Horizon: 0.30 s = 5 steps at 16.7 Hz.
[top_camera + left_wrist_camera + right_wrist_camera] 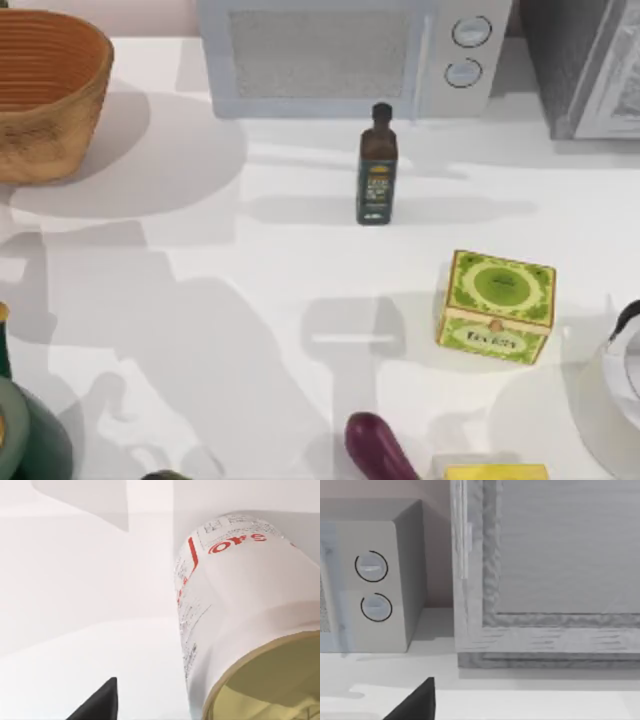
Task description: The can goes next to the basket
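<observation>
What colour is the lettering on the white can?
Red, on the can, seen best in the left wrist view.

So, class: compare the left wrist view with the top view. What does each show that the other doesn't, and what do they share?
Left wrist view alone: the can, white with red lettering and a gold end, seen close, plus a dark fingertip. Top view alone: the basket at far left, a microwave, a dark bottle, a green tea box and an eggplant. Both share the white table.
</observation>
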{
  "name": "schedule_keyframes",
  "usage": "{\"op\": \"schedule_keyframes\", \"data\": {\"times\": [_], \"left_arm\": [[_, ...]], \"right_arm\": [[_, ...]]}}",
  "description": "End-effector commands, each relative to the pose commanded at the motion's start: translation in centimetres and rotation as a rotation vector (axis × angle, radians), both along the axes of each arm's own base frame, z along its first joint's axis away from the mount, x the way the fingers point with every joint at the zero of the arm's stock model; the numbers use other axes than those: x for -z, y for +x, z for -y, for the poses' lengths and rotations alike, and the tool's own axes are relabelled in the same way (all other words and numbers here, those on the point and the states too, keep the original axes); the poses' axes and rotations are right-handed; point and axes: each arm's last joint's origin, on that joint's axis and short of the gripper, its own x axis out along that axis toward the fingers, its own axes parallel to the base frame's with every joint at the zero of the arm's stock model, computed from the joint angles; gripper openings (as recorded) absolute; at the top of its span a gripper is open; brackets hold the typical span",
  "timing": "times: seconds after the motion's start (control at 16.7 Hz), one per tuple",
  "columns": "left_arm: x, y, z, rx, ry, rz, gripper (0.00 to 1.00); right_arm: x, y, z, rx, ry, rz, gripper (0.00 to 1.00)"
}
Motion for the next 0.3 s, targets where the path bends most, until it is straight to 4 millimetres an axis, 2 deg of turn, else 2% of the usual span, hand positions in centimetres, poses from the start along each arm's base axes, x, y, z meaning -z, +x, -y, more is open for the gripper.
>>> {"op": "schedule_keyframes", "data": {"times": [0.3], "left_arm": [[-2.6,0.5,0.3,-0.006,0.005,0.056,1.0]], "right_arm": [[0.0,0.0,0.0,0.0,0.0,0.0,1.0]]}}
